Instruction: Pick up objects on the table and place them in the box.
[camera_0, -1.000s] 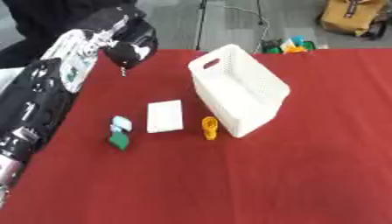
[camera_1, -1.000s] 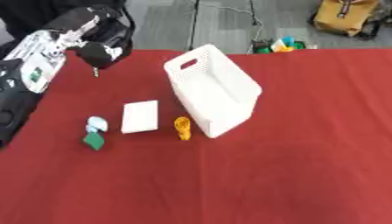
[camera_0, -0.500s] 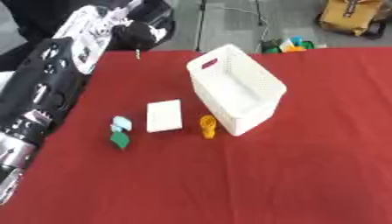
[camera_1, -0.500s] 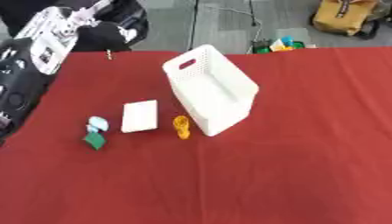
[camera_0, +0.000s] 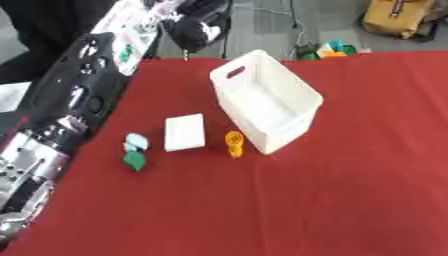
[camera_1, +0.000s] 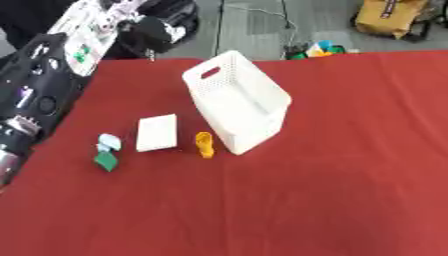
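Observation:
A white perforated box (camera_0: 282, 89) stands tilted on the red table (camera_0: 332, 190), open side up. Left of it lie a flat white rectangle (camera_0: 185, 132), a small orange thing (camera_0: 234, 144) by the box's near corner, and a green and pale-blue piece (camera_0: 134, 153). My left arm runs up the left side. Its black left hand (camera_0: 198, 29) hovers over the table's far edge, left of the box's far end, curled round a small thin thing (camera_0: 185, 54) that hangs below it. The right hand shows in neither view.
Beyond the table's far edge sit a yellow-brown bag (camera_0: 401, 19) and some green and orange items (camera_0: 331, 50) on the grey floor. My left forearm (camera_0: 79, 95) covers the table's left edge.
My left hand has swung up and to the right along the table's far edge, closer to the box, with the thin thing still hanging from it. The things on the table have not moved.

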